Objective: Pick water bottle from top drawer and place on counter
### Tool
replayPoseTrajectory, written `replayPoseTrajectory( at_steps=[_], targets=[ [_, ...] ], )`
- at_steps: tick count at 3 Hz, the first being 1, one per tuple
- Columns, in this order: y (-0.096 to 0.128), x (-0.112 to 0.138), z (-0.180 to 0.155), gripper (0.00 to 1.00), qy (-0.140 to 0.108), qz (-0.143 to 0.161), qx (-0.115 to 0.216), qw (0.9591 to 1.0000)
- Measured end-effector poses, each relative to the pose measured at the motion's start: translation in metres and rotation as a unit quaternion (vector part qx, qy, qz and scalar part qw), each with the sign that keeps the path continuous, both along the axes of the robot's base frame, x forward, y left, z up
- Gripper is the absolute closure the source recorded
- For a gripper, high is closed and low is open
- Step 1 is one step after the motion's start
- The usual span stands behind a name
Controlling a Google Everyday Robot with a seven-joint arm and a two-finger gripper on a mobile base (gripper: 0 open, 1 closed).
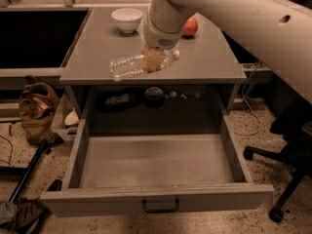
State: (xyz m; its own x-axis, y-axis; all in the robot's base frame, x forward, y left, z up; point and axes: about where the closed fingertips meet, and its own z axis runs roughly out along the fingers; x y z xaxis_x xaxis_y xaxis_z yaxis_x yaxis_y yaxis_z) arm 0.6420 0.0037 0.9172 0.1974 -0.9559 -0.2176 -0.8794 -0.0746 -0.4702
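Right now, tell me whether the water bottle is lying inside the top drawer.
No: the hand holds the water bottle on its side over the front of the counter, outside the open top drawer.

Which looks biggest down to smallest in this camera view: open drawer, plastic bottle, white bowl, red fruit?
1. top drawer
2. water bottle
3. bowl
4. fruit, partly hidden behind the arm
The gripper, jaws shut on the water bottle, is over the front of the counter.
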Motion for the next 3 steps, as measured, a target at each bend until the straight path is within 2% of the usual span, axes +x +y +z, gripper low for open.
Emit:
replayPoseTrajectory(
  at_steps=[1,2,3],
  targets=[
    [-0.011,0.046,0.011,1.00,-0.010,-0.037,0.047,0.9982],
    [-0.017,0.080,0.006,1.00,-0.005,-0.071,0.075,0.9947],
    [-0.017,0.097,-0.013,1.00,0.018,-0.090,0.080,0.9925]
  ],
)
